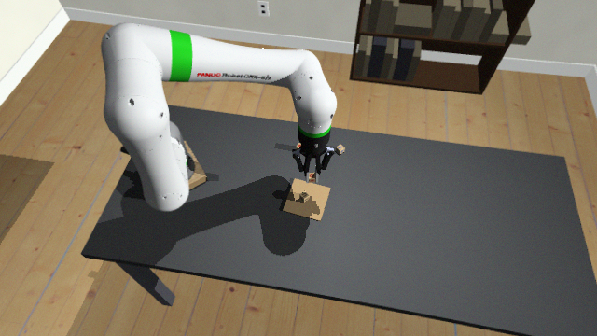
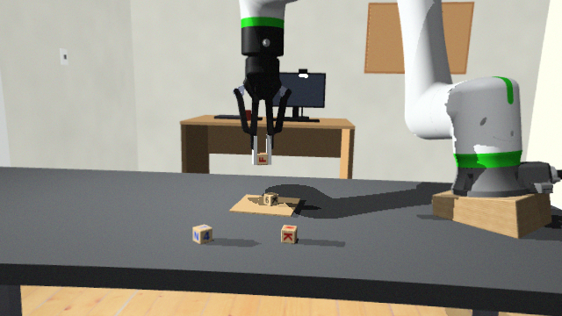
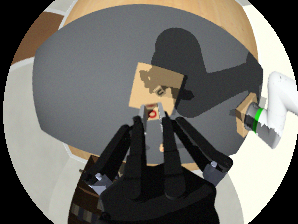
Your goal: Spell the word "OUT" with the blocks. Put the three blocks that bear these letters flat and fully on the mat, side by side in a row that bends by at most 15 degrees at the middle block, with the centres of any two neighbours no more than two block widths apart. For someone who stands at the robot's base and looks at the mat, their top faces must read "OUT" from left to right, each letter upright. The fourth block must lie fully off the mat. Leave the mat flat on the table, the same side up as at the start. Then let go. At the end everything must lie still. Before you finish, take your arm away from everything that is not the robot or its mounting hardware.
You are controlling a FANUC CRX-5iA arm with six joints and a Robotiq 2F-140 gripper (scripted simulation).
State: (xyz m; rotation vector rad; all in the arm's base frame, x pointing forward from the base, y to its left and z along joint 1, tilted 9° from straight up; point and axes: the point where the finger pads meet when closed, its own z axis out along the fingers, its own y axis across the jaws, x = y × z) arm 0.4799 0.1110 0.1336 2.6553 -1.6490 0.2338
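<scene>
My gripper [image 2: 262, 160] is shut on a small wooden block [image 2: 262, 159] and holds it in the air above the tan mat [image 2: 265, 204]. The side of the held block that faces the exterior view bears a red F; in the wrist view [image 3: 152, 113] a red mark shows on it, too small to read. A second block [image 2: 270, 198] lies on the mat, with a 6 on one side. Two more blocks lie on the table off the mat: one with a blue N and 4 [image 2: 202, 233], one with a red K [image 2: 289, 233]. The top letters are not legible.
The robot's base [image 2: 487, 175] stands on a wooden wedge [image 2: 492, 212] at one end of the dark table. One off-mat block also shows beside the gripper in the top view [image 1: 340, 149]. A bookshelf [image 1: 434, 42] stands beyond the table.
</scene>
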